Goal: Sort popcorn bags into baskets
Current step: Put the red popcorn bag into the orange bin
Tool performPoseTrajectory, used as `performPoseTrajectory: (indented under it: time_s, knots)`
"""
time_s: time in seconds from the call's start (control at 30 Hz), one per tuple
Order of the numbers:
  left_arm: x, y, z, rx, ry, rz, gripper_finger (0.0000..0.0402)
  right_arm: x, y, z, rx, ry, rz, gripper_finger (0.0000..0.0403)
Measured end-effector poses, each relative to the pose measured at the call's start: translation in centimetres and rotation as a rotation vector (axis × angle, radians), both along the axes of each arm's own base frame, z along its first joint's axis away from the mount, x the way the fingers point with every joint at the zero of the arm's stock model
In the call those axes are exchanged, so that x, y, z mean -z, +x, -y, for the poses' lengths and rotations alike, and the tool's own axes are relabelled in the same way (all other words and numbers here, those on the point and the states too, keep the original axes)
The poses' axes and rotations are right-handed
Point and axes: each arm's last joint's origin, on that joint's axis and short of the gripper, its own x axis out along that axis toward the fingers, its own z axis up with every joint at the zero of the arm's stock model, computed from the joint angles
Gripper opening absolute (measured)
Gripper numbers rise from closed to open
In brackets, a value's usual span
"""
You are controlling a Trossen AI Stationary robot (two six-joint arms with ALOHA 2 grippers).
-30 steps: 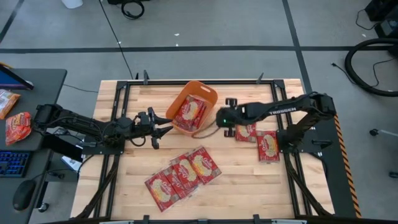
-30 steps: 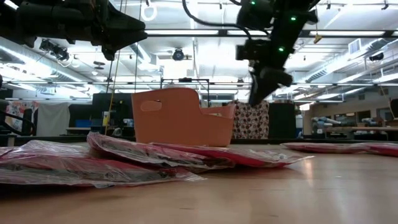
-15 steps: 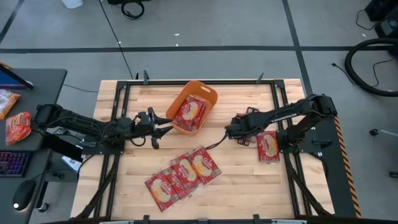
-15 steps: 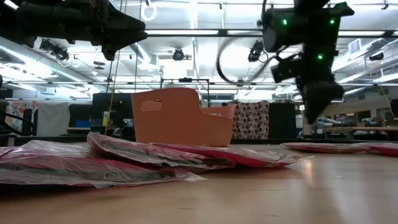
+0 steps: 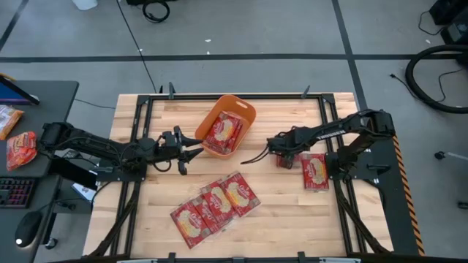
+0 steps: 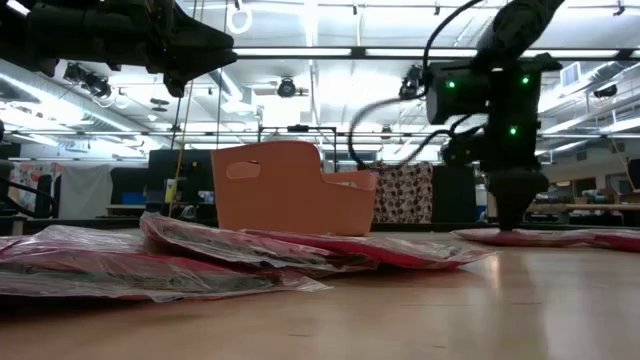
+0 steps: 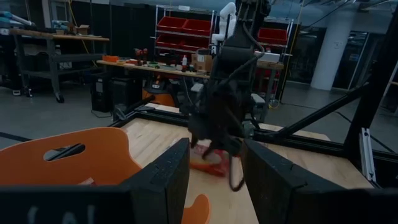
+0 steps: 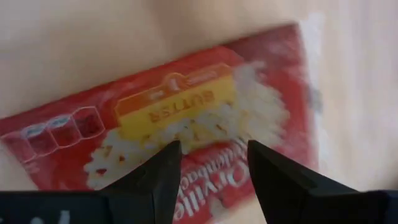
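A robotics lab or workshop — grey concrete floor (image 5: 292, 29) with taped lines, long ceiling strip lights (image 6: 300, 52), metal shelving of red plastic bins (image 7: 186, 28), cluttered workbenches (image 7: 56, 37) behind.

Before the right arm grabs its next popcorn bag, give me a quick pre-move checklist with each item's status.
1. Right gripper open over a popcorn bag: ok.
2. Bag lies flat on the table, label up: ok.
3. Fingertips touching the bag: cannot tell.
4. Orange basket has room; more than one bag inside: ok.
5. Left gripper open, waiting beside the basket, off the right arm's path: ok.
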Motion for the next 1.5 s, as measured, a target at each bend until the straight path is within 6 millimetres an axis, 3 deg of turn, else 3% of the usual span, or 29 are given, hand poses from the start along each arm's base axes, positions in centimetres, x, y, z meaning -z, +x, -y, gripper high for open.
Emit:
performPoseTrajectory:
  time_s: [0.2,0.3,0.5,0.63,0.77,0.9,1.2,1.33,1.5]
  knots:
    - [0.0,0.0,0.0,-0.003,0.002,0.0,0.0151,-0.4,3.3,-2.4,-0.351,0.25,0.318,0.0189]
    - [0.0,0.0,0.0,-0.003,-0.001,0.0,0.0151,-1.5,4.8,-4.2,-0.564,0.267,0.424,0.0189]
    - [0.0,0.0,0.0,-0.002,-0.002,-0.004,0.0151,-1.8,4.5,-7.4,-0.786,0.146,0.339,0.0182]
    - [0.1,0.0,0.0,-0.002,-0.008,-0.007,0.0151,-1.6,3.8,-8.7,-0.657,0.14,0.31,0.0176]
    - [0.1,0.0,0.0,-0.002,-0.015,-0.005,0.0151,-1.4,3.1,-8.9,-0.491,0.239,0.285,0.0175]
    - [0.1,0.0,0.0,0.0,-0.033,-0.001,0.0151,-1.1,2.0,-9.8,-0.429,0.272,0.204,0.0177]
    - [0.1,0.0,0.0,0.0,-0.034,0.0,0.0151,-0.7,-0.9,-15.0,-0.668,-0.009,0.139,0.0174]
    - [0.1,0.0,0.0,0.0,-0.034,-0.002,0.0151,-0.6,-2.0,-17.3,-0.796,-0.109,0.195,0.0174]
    - [0.1,0.0,0.0,0.0,-0.034,0.0,0.0151,-0.3,-2.8,-19.3,-0.838,-0.111,0.323,0.0174]
